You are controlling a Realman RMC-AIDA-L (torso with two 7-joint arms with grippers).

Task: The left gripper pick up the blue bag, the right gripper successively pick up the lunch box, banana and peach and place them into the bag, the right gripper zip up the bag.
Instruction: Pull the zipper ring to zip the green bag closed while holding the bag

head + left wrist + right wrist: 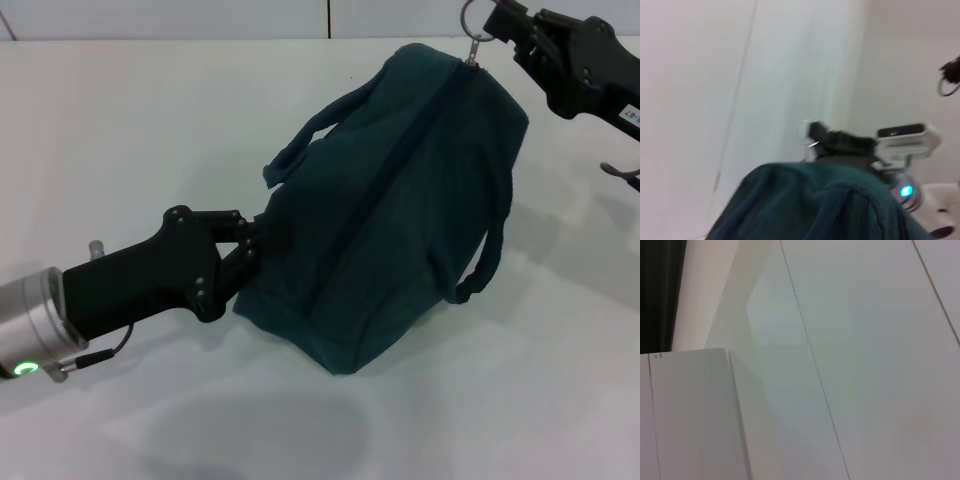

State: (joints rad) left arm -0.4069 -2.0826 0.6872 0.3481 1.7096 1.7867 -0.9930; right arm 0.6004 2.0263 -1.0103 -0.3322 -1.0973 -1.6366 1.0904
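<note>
The blue bag (400, 200) lies tilted on the white table (130, 120), its zipper line closed along the top and its two loop handles hanging to the sides. My left gripper (250, 242) is shut on the bag's near left end. My right gripper (492, 28) is at the bag's far end, shut on the metal ring pull (474, 42). In the left wrist view the bag (810, 205) fills the bottom, with the right gripper (815, 135) and the ring behind it. The lunch box, banana and peach are out of view. The right wrist view shows white panels and a dark area at the upper left.
A black cable clip (622, 175) hangs from the right arm at the right edge. A dark looped cable (950, 80) hangs at the edge of the left wrist view. The table's back edge meets a wall just behind the bag.
</note>
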